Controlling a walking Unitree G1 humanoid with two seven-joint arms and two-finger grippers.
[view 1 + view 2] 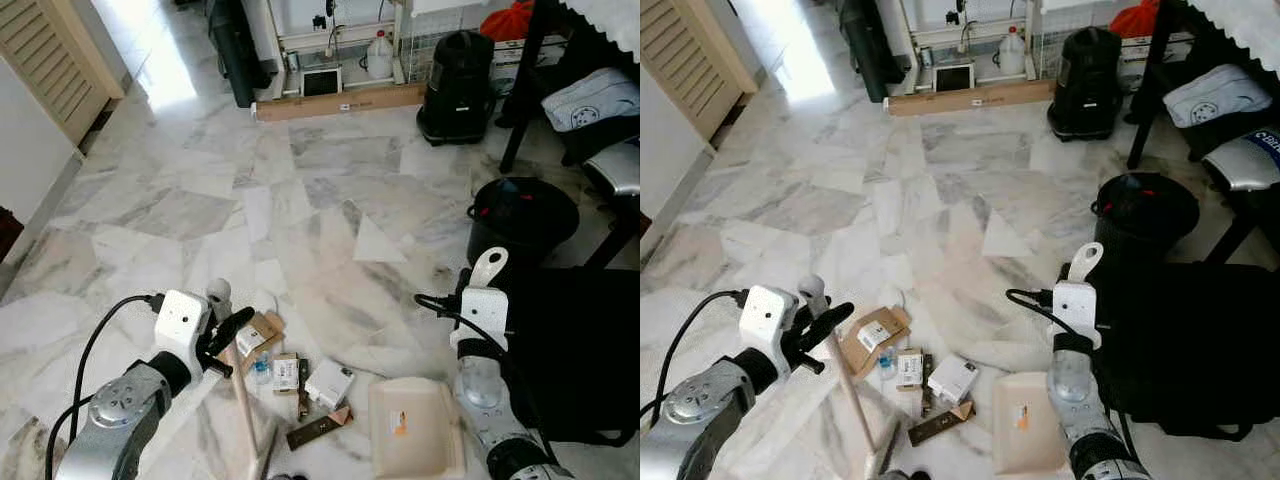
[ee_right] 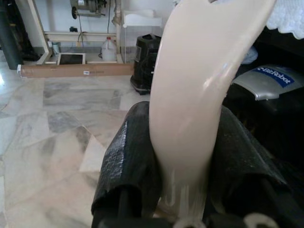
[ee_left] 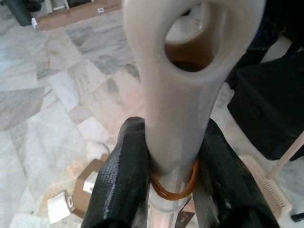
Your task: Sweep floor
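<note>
The left gripper (image 1: 222, 335) has its jaws pinching the broom (image 1: 243, 385) handle, whose long axis slants down toward the litter (image 1: 300, 378). The right gripper (image 2: 183, 156) clamps the dustpan (image 1: 415, 425) handle; the pan sits on the floor (image 1: 300, 200) just right of the litter.

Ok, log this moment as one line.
left gripper: shut on broom handle | right gripper: shut on dustpan handle | litter: unswept
</note>
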